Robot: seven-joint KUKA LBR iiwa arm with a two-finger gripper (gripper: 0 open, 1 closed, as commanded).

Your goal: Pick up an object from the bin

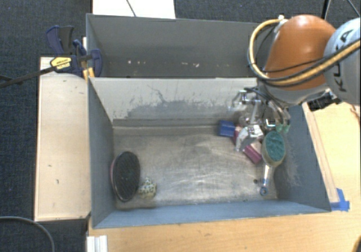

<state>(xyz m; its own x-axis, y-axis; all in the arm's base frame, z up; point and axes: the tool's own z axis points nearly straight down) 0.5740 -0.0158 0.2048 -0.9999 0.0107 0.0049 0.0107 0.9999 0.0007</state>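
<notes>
The pincer (247, 135) is near a blue block (226, 129) and purple piece (252, 154).

free: bin floor (192, 160) centre | right blocked: blue block (226, 129), green paddle (274, 147) | left: dark disc (125, 175)

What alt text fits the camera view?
The gripper hangs low at the right side of the bin, by a blue block, a pink piece and a teal brush. A dark disc and a speckled ball lie at the left.
</notes>
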